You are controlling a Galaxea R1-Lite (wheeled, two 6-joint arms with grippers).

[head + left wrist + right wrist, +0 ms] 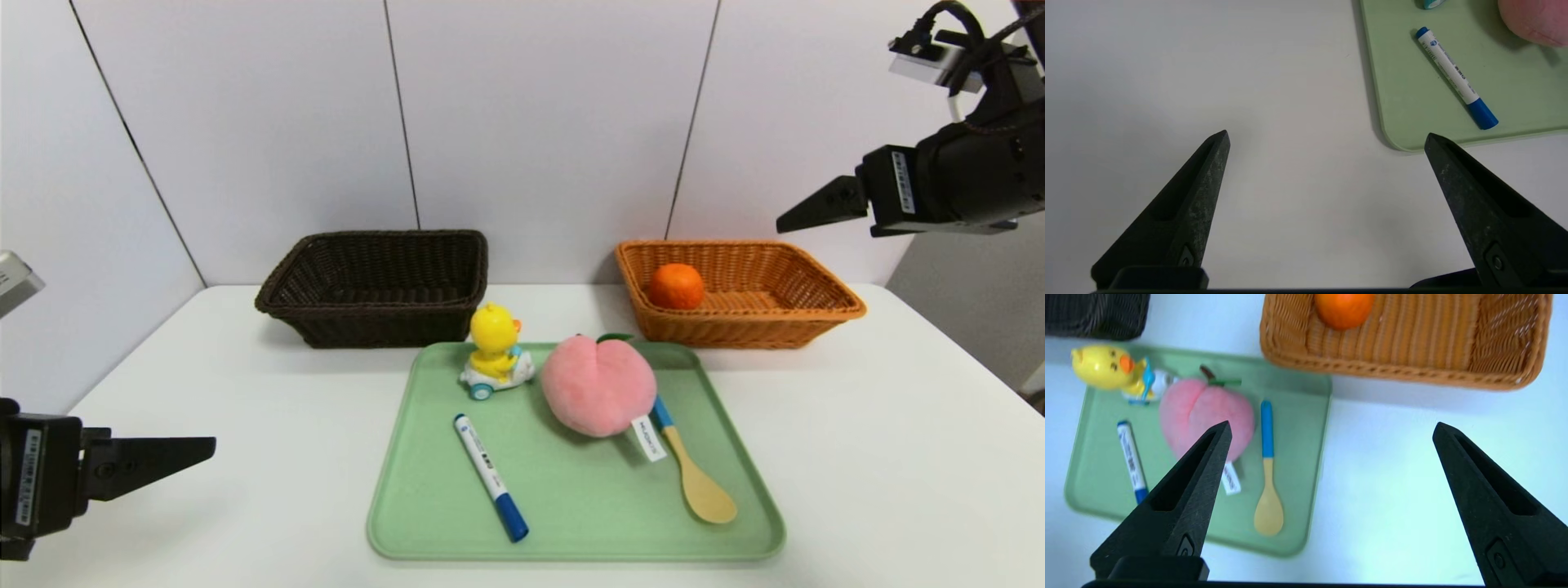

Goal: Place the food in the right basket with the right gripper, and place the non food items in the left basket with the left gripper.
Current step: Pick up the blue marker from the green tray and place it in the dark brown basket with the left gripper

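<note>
Plush peach (598, 387) lies mid-tray, soft and light; a pinch across its rounded body should hold.

The orange (676, 286) already sits in the right basket (816, 314); the left basket (375, 322) looks empty. Duck toy (495, 351), marker (490, 476) and spoon (692, 470) remain on the green tray (571, 523). The right gripper (1331, 428) hangs high, fingers spread, as are those of the left gripper (1327, 136), low beside the tray.
</note>
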